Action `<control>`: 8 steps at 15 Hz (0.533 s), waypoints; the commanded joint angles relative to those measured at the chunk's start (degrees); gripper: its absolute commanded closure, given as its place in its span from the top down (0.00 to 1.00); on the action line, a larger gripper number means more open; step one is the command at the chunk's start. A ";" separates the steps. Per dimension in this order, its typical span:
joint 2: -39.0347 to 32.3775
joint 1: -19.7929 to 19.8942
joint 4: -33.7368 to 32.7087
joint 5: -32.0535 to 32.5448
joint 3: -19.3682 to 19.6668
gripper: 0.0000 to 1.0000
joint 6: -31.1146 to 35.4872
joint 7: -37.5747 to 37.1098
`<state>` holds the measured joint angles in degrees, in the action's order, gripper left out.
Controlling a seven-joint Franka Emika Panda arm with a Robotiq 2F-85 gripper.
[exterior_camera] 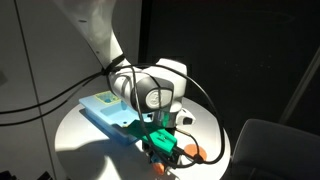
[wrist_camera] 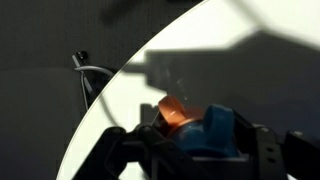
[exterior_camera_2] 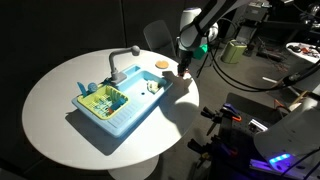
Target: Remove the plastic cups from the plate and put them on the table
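In the wrist view my gripper (wrist_camera: 205, 140) is shut on a bright-blue plastic cup (wrist_camera: 215, 135). An orange piece (wrist_camera: 172, 110) sticks out at the cup's end; I cannot tell whether it is a second cup. In an exterior view the gripper (exterior_camera_2: 185, 70) hangs low over the far right part of the round white table (exterior_camera_2: 60, 100), just right of the small flat orange plate (exterior_camera_2: 161, 65). The plate looks bare. In an exterior view the gripper (exterior_camera: 163, 143) is near the table's front, and the cup is partly hidden by the fingers.
A large light-blue rectangular tray (exterior_camera_2: 125, 120) with a grey tap (exterior_camera_2: 122, 58) and green and yellow items lies mid-table, and also shows in an exterior view (exterior_camera: 100, 108). The table edge runs close to the gripper (wrist_camera: 110, 95). Chairs and equipment stand beyond the table.
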<state>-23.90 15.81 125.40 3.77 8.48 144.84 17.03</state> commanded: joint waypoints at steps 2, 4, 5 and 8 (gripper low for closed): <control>-1.34 0.79 0.75 0.36 0.08 0.34 5.88 0.74; -2.47 1.00 0.65 0.35 -0.04 0.34 7.62 0.73; -3.13 1.23 0.53 0.16 -0.24 0.34 8.19 0.92; -5.26 2.34 -0.34 -0.92 -1.44 0.34 8.86 1.96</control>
<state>-27.49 16.50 125.95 3.77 8.40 152.53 17.20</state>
